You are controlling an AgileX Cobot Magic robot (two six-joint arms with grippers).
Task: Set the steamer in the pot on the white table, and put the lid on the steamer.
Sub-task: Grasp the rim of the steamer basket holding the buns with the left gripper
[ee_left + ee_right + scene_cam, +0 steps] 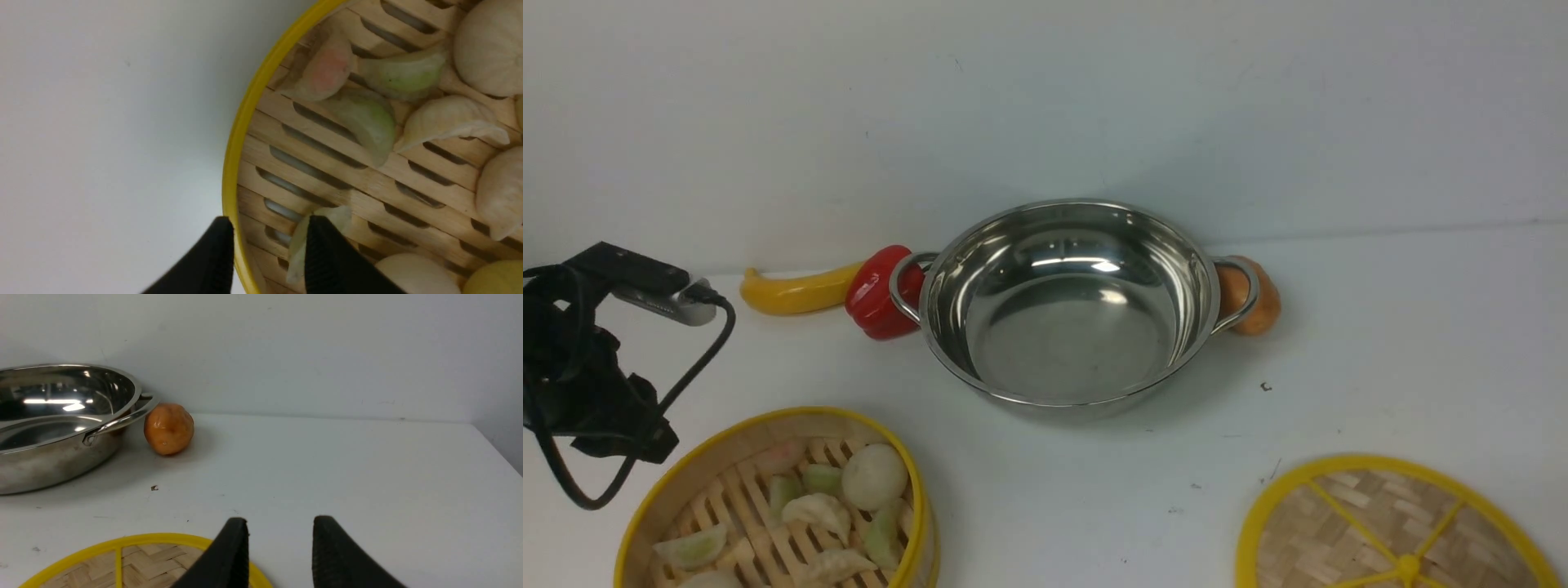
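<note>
1. The white table point(1380, 343) carried every item. Its surface was plain apart from a few small dark specks.
2. The pot point(1168, 278) stood empty near the table's middle, towards the back wall point(1045, 98). Its polished steel looked rigid and slippery, and it probably needed no moving.
3. The steamer point(800, 411) sat on the table at the near left, apart from the pot and not yet in it. It was judged light and stiff, though its thin bamboo wall might give under a hard squeeze. The rim offered the natural hold. Any tilt would likely roll the loose contents.
4. The lid point(1388, 523) lay flat at the near right, well apart from the steamer. It appeared thin and light. The central knob point(1409, 566) seemed the surest hold, since the edge lay flush on the table.
5. The left gripper point(269, 220) had its jaws apart near the steamer's rim, not yet astride it and not clamped.
6. The right gripper point(281, 518) hung over the lid's edge, jaws apart and nothing between them.
7. A yellow toy fruit point(796, 292) and a red pepper point(874, 294) lay at the pot's left, and an orange fruit point(1258, 306) at its right.
8. Pale dumplings point(821, 510) and a bun point(874, 476) lay loose inside the steamer.
9. No brand, label or writing was legible.
</note>
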